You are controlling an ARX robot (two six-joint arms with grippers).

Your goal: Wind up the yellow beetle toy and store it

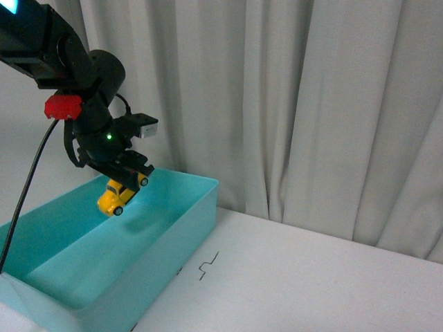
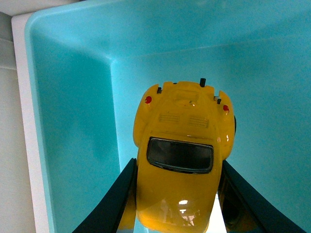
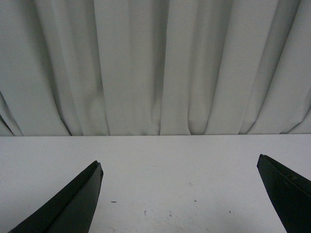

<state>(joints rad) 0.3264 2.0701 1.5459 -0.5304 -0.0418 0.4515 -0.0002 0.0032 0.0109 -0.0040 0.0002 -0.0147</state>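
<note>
The small shiny yellow beetle toy car (image 1: 119, 195) hangs in the air over the big light-blue plastic box (image 1: 181, 232). It does not touch the box floor. The left black claw (image 1: 129, 177) pinches the car by its two sides. The car's back end, with its red lights, points down into the box.

The box sits on a flat white table (image 1: 325, 277). A small dark squiggle (image 1: 209, 265) marks the table just beside the box. A pale grey curtain (image 1: 297, 104) with long folds hangs behind the table. The right black claw (image 3: 180, 167) is spread wide above the table and faces the curtain.
</note>
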